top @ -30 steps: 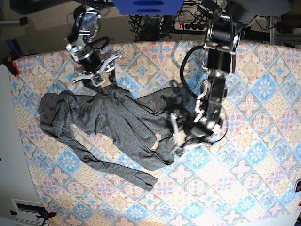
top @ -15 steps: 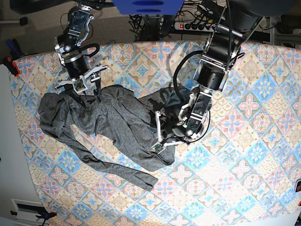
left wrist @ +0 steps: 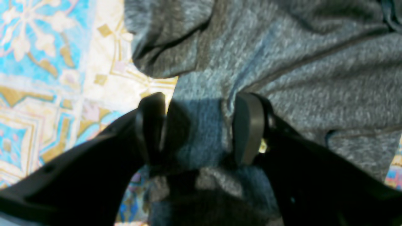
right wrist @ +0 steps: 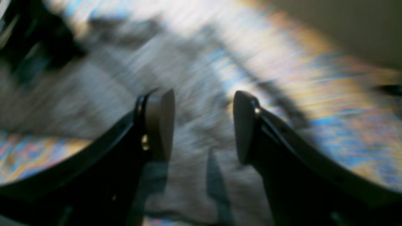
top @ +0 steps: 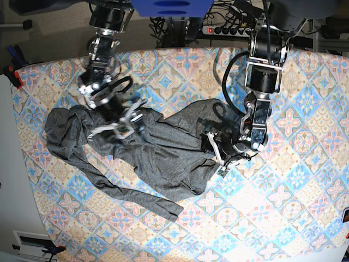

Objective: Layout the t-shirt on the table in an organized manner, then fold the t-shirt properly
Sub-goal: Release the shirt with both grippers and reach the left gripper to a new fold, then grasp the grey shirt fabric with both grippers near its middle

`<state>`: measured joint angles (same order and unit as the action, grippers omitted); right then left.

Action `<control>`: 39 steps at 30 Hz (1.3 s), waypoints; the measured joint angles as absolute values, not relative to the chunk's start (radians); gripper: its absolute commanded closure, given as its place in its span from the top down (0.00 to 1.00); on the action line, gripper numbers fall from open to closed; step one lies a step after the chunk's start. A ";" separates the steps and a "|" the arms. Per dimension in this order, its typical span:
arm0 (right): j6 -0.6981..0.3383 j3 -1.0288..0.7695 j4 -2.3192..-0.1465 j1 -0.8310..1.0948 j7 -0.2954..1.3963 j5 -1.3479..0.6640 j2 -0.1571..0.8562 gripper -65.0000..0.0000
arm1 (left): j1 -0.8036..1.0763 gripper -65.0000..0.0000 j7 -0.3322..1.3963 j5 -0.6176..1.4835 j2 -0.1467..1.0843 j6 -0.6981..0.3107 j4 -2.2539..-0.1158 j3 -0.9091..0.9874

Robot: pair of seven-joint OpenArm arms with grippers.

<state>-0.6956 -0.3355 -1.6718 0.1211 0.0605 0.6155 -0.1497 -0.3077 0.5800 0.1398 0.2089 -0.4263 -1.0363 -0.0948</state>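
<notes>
Fabric of the t-shirt [top: 152,153] lies crumpled mid-bench [top: 294,218] — the left tool [left wrist: 201,128] has shifted to its edge, jaws apart astride a fold, the right tool [right wrist: 203,125] swung over it, spread, empty — layout unfinished.

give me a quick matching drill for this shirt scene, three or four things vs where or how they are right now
Column 1:
1. left claw
2. right claw
3. t-shirt
4. table

Column 2:
a. covered in pastel tile pattern
b. crumpled, not yet flat
c. open, fabric edge between its fingers
d. open above the shirt, view blurred

Pairs: 1-c, 2-d, 3-b, 4-a
</notes>
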 measured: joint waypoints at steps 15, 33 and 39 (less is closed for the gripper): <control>-0.685 -0.130 -1.425 -0.081 0.193 0.610 -0.141 0.44 | -0.104 0.51 0.595 0.177 0.316 -0.450 -1.246 0.061; -0.689 -0.044 -1.221 -0.116 0.186 0.606 -0.144 0.44 | -0.072 0.51 0.579 0.184 0.344 -0.445 -1.254 0.096; -0.682 -0.040 -1.179 -0.118 0.171 0.599 -0.142 0.38 | -0.072 0.51 0.579 0.183 0.344 -0.445 -1.254 0.096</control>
<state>-0.6815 -0.0402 -1.1793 -0.1181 0.1715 0.5995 -0.1417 -0.0719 0.5793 0.1833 0.3439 -0.4454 -1.2541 0.0959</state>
